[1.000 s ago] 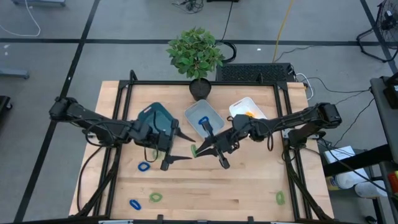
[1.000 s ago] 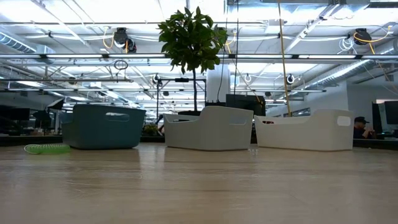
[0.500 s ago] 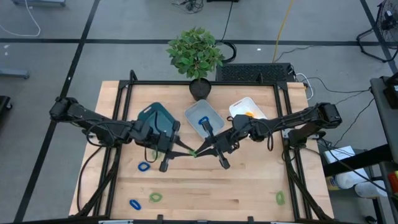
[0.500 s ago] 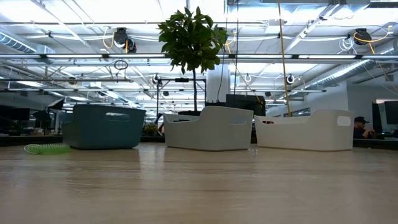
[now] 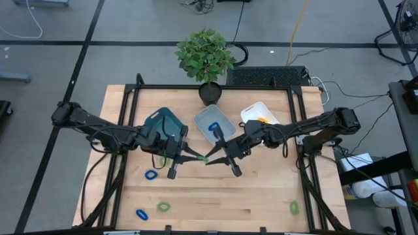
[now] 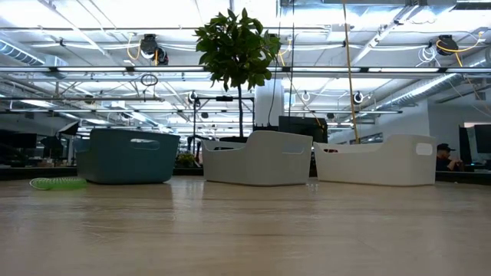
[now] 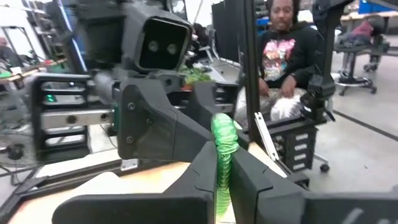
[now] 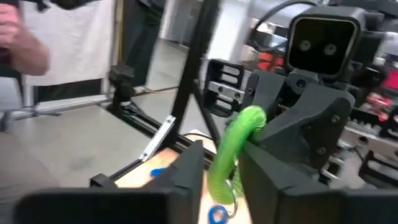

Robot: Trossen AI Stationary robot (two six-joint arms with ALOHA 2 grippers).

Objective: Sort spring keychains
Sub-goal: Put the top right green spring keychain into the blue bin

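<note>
Left gripper (image 5: pixel 198 158) (clamped) meets right gripper (image 5: pixel 211 158), tips together mid-table.
</note>
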